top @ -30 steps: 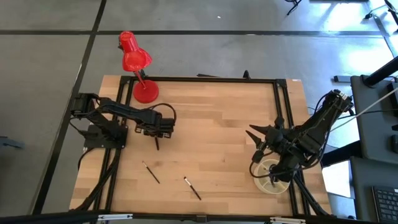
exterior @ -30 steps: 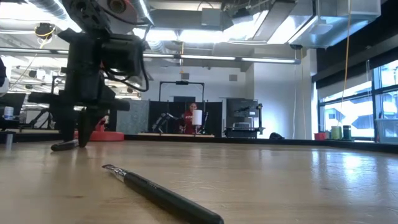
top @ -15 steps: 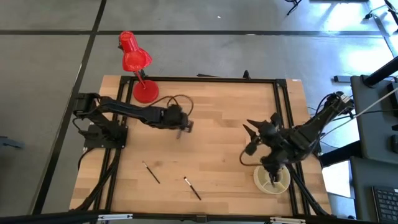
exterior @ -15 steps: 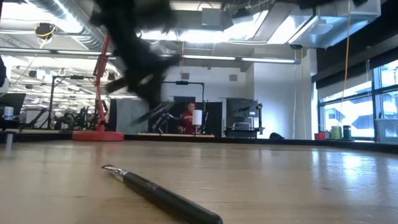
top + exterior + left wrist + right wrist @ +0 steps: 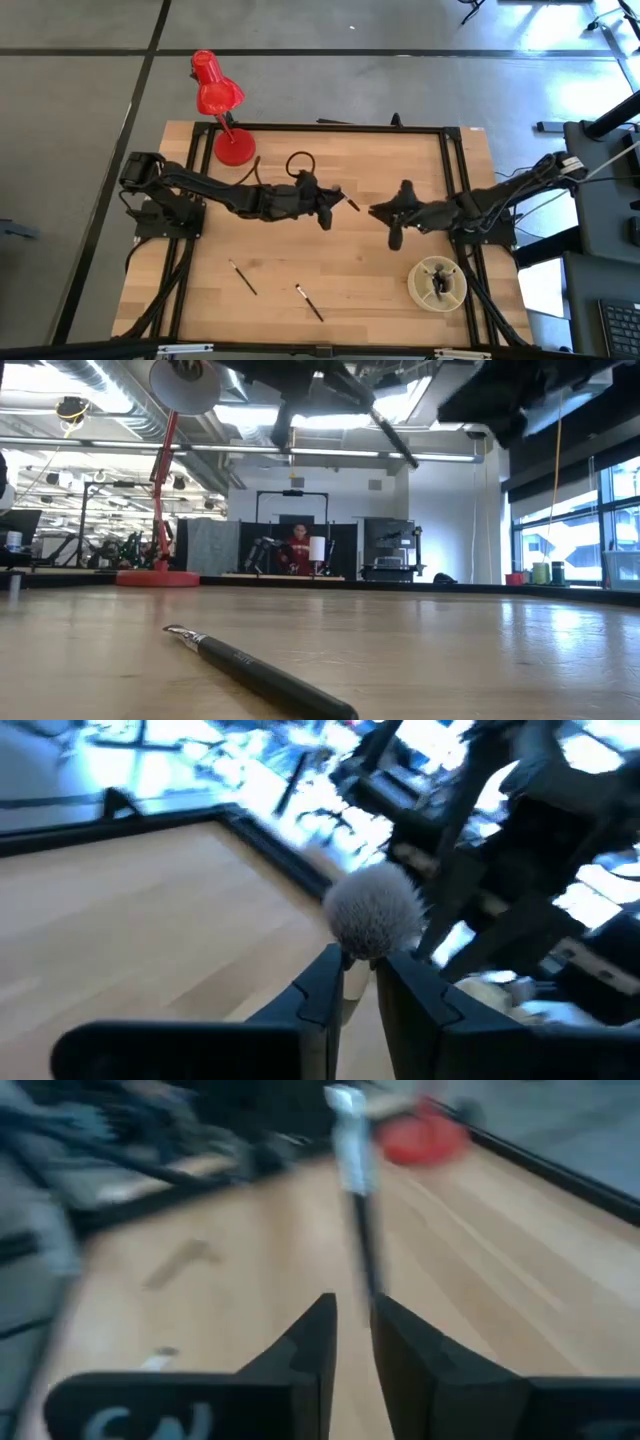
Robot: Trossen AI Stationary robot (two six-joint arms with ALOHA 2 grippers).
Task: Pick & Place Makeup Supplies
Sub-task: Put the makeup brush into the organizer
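Note:
My left gripper (image 5: 332,205) hangs over the table's middle, shut on a makeup brush (image 5: 350,203) with a fluffy grey head (image 5: 375,912). In the low view the brush (image 5: 395,440) shows as a dark slanting stick high above the table. My right gripper (image 5: 372,210) faces it from the table's right, its fingers (image 5: 318,1335) a narrow gap apart. The brush's dark handle (image 5: 365,1245) runs toward their tips. Two more brushes (image 5: 243,277) (image 5: 309,302) lie flat on the wood near the front edge. My left gripper pinches the brush just below its fluffy head (image 5: 356,968) between its two fingers. The fingers come about level from the table's left. The brush is lifted clear of the table and slants down toward the right arm. My right gripper's fingertips stand at the handle's near end (image 5: 371,1308); whether they touch it I cannot tell.
A round pale holder (image 5: 437,283) with brushes in it stands at the near right, beside the right arm. A red desk lamp (image 5: 218,100) stands on its base (image 5: 234,148) at the far left corner. The nearest loose brush (image 5: 260,675) lies close to the low camera.
My left gripper has risen from the table's left part with a brush, swung toward the middle and tipped from pointing down to about level. The brush is lifted clear. My right gripper has come down and moved a little toward the middle, facing the left gripper.

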